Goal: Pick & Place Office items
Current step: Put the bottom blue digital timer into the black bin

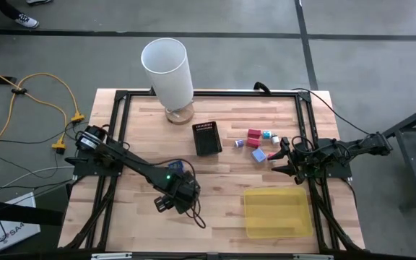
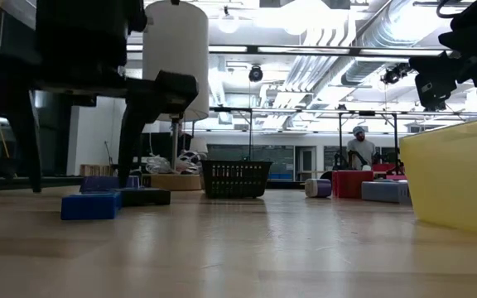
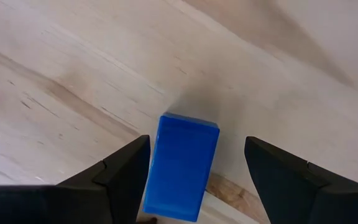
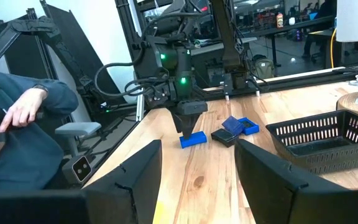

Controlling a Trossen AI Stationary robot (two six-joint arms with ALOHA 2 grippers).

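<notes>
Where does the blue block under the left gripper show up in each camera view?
High view: hidden beneath the left gripper, lower centre-left.
Low view: blue block on the table at left, below the dark fingers.
Left wrist view: centre, between the open fingers.
Right wrist view: small, mid-picture, below the far arm.
Shared landmark: the black mesh basket, seen in the high, low and right wrist views only.
</notes>
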